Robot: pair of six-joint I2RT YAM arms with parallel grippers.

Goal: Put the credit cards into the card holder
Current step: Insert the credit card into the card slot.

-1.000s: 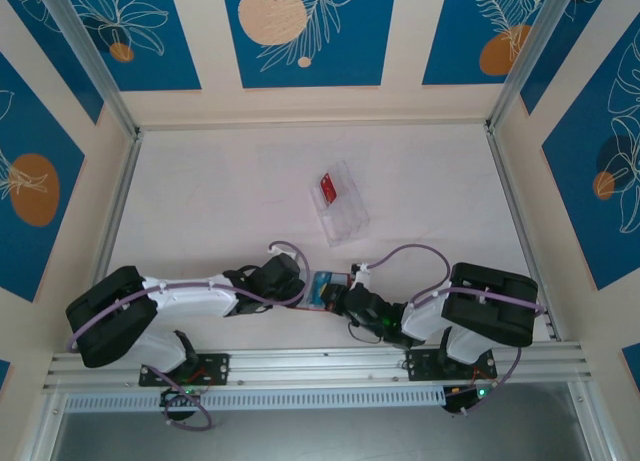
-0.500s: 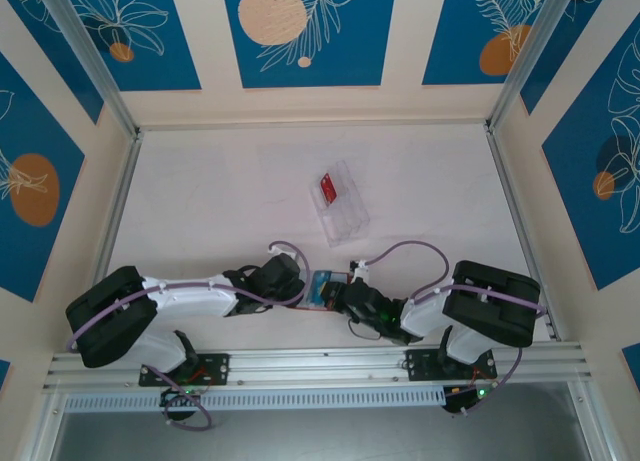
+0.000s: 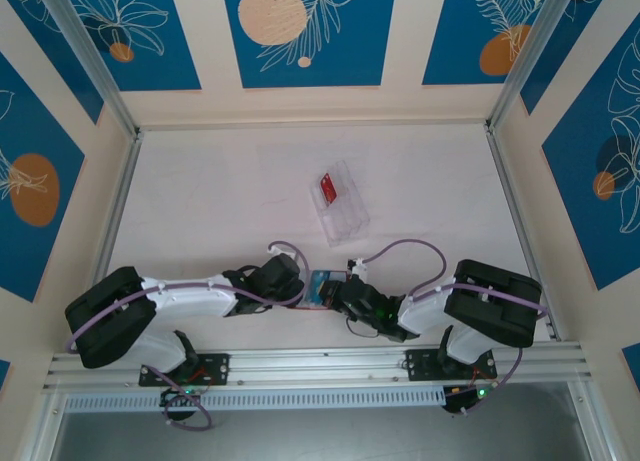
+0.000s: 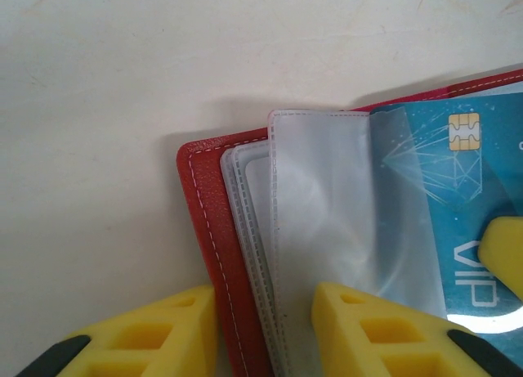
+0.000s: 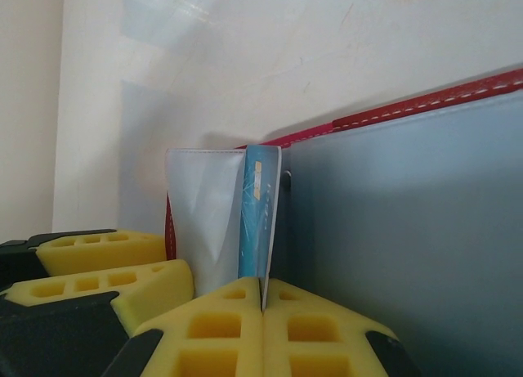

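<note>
The red card holder lies open near the table's front edge, between both grippers. My left gripper is partly open over its red cover and clear sleeves. In my right gripper, which is shut, a blue credit card stands on edge. Its front part lies under a clear sleeve. The holder's grey-blue inside rises to the right of the card. A red credit card lies in the clear tray.
The clear plastic tray stands mid-table, beyond the grippers. Metal rails border the table at left, right and front. My left gripper's yellow fingers sit close to the left of the right gripper.
My right arm has crept slightly left toward the card holder with the blue card. The left arm and the holder have stayed put.
</note>
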